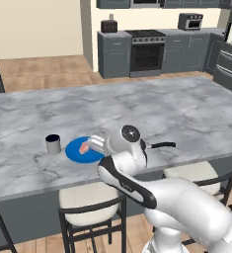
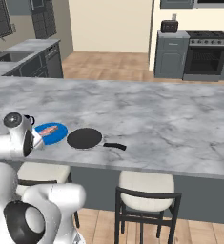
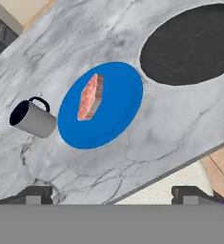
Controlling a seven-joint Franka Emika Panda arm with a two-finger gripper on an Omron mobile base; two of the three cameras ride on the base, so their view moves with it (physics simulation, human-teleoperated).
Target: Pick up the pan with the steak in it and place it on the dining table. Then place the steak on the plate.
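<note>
A pinkish-red oblong steak [image 3: 90,97] lies on the flat round blue plate [image 3: 114,112] on the marbled countertop [image 2: 147,112]; the round black pan [image 2: 84,138] sits just right of it; the pincer [image 3: 111,194], tips spread wide and empty, hangs above the near edge; a grey mug [image 3: 31,117] stands left.

Kitchen interior: cream walls, wood plank floor [image 1: 43,69], dark grey cabinets [image 1: 114,55], oven range [image 1: 147,52], cushioned stools [image 2: 147,188].
</note>
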